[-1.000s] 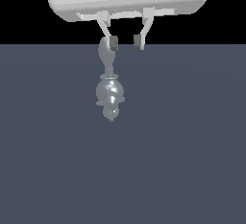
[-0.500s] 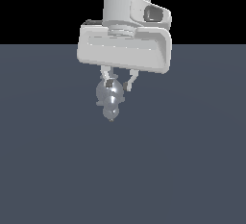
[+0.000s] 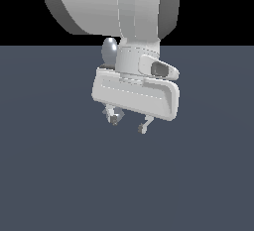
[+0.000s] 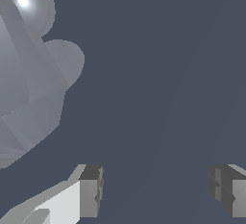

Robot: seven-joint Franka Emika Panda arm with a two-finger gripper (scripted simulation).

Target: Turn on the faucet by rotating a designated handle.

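Note:
The chrome faucet (image 3: 109,51) is mostly hidden behind my white arm in the exterior view; only its egg-shaped lobe shows above the hand. In the wrist view the faucet's shiny rounded body (image 4: 29,74) fills one side, close up. My gripper (image 3: 128,124) is open and empty, fingertips apart above the dark floor. In the wrist view the gripper (image 4: 156,189) has only bare floor between its two pads; the faucet lies beside one finger (image 4: 89,192), and I cannot tell whether they touch.
The flat dark grey-blue floor (image 3: 208,175) spreads all around. The large white arm link (image 3: 114,2) fills the top of the exterior view and the hand below it blocks the sight of the faucet.
The hand has moved farther from the camera and lower, now covering most of the faucet. The gripper has moved off the faucet's upper part, with its fingers still apart.

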